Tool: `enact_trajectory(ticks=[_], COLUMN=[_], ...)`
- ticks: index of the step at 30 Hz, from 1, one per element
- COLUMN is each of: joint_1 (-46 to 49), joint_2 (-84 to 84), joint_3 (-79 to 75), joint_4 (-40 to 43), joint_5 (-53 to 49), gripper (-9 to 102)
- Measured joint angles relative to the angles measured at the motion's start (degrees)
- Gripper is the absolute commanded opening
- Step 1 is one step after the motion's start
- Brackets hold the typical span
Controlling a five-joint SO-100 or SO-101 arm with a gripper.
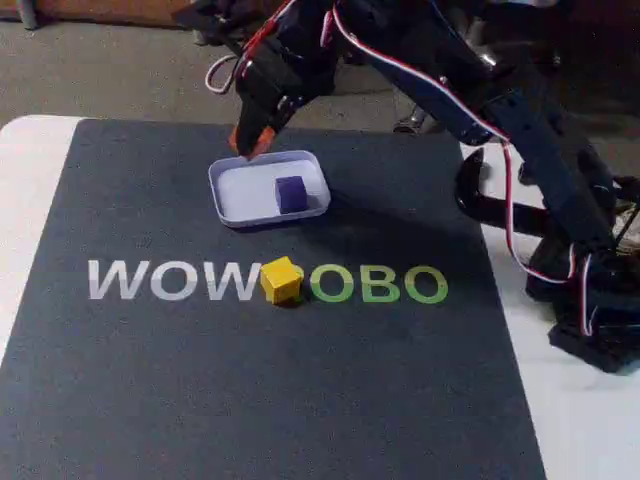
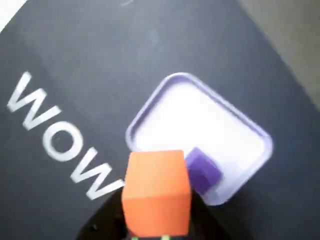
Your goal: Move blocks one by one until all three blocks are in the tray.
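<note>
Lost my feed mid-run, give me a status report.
Gripper shut on orange block, above the tray's far rim. Purple block in tray, yellow block on mat. Nothing in the way.

The arm [image 1: 480, 110] reaches forward, its gripper [image 1: 252, 140] (closed tight) pointing down.

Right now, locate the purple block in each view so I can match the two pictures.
Fixed view: the purple block sits inside the tray, toward its right side, upper centre of the picture.
Wrist view: the purple block lies in the tray's lower corner, right of centre, just right of the orange block held in the gripper.
Shared landmark: the white "WOW" lettering on the dark mat.
</note>
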Motion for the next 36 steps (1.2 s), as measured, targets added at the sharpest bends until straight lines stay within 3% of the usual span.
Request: enact_trajectory(ticks=[5,9,17,36], joint_1=[0.0,0.4,-0.1,-11.4], joint_2=[0.0,0.0,0.0,0.1], joint_3=[0.0,0.0,0.0,4.6], joint_4=[0.0,0.0,0.0,0.0], joint_5=[-1.6,-2.6,-6.2,-35.9], gripper=[14,17,20,21])
